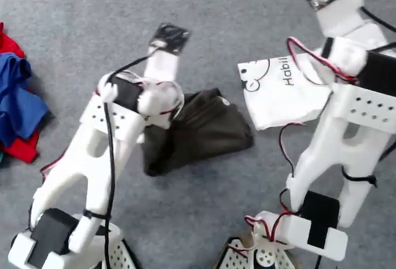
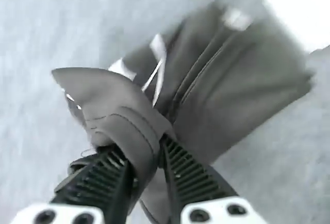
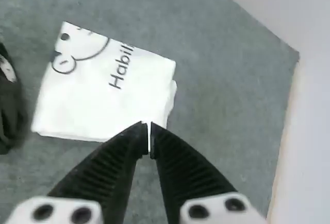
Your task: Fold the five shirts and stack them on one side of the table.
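A dark shirt (image 1: 204, 130) lies bunched in the middle of the grey table. My left gripper (image 2: 147, 154) is shut on a raised fold of this dark shirt (image 2: 232, 95), at the side of it nearest the arm's base. A folded white shirt (image 1: 281, 93) with a black print lies to the right of the dark one. My right gripper (image 3: 148, 131) hovers shut high over one edge of the white shirt (image 3: 103, 95), with nothing between its fingers. The right arm (image 1: 346, 114) hides part of that shirt from above.
A heap of red and blue shirts (image 1: 15, 102) lies at the table's left edge. The grey table cover (image 1: 247, 21) is bare at the back. Its edge (image 3: 289, 105) runs close beside the white shirt on the right.
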Motion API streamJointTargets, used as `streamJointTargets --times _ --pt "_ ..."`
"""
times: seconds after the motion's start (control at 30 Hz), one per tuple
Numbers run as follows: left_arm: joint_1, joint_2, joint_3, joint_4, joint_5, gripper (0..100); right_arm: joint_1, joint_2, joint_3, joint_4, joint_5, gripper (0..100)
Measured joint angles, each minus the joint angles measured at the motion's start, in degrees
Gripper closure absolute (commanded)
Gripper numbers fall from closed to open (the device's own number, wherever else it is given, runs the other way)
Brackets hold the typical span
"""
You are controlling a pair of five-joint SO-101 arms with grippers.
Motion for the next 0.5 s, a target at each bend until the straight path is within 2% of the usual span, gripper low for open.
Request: streamJointTargets --times 0.23,0.5 --pt "7.5 8.0 -1.8 -7.1 0.5 97 4.6 0.0 0.0 0.1 4.4 97.7" --pt "11.0 19.7 -10.6 -7.9 8.4 97 4.8 0.0 0.0 0.1 4.7 97.7"
